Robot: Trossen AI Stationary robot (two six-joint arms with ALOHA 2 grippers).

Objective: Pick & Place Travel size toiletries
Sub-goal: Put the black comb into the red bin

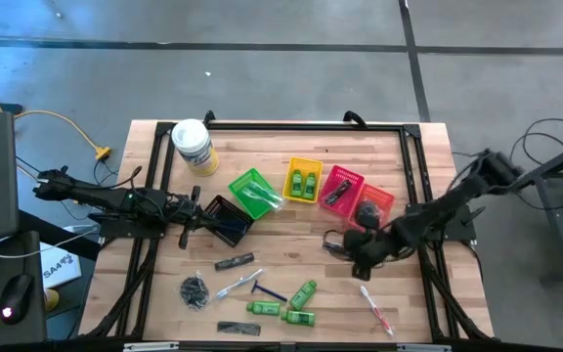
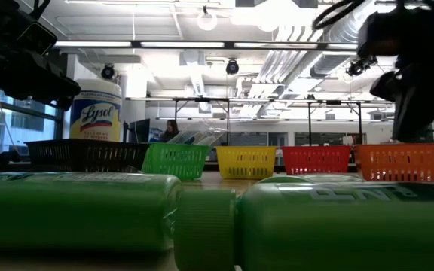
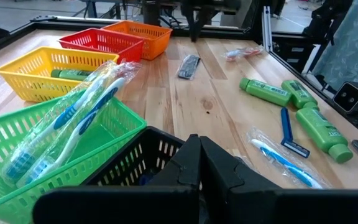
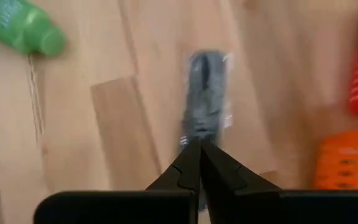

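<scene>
Toiletries lie on the table's near part: green mini bottles (image 1: 299, 317), a blue razor (image 1: 268, 291), a wrapped toothbrush (image 1: 235, 286), another toothbrush (image 1: 376, 309), a mesh bundle (image 1: 195, 291) and black combs (image 1: 235, 261). My right gripper (image 1: 343, 246) hangs shut over one wrapped black comb (image 4: 204, 93) lying flat on the wood near the orange basket (image 1: 375, 202). My left gripper (image 3: 199, 140) is shut above the black basket (image 3: 135, 162). Wrapped toothbrushes (image 3: 73, 118) lean out over the rim of the green basket (image 1: 254, 193). My right gripper points its shut fingertips (image 4: 191, 158) down at one end of the wrapped comb (image 4: 197, 134). The fingers themselves cover that spot, so I cannot tell whether they touch it. The comb lies flat on the table.
A yellow basket (image 1: 304, 179) holds green bottles, and a red basket (image 1: 340, 188) stands beside it. The white-lidded tub (image 1: 193, 145) stands at the far left. A black frame (image 1: 291, 125) rims the table. Bare wood shows between the baskets and the near-side items.
</scene>
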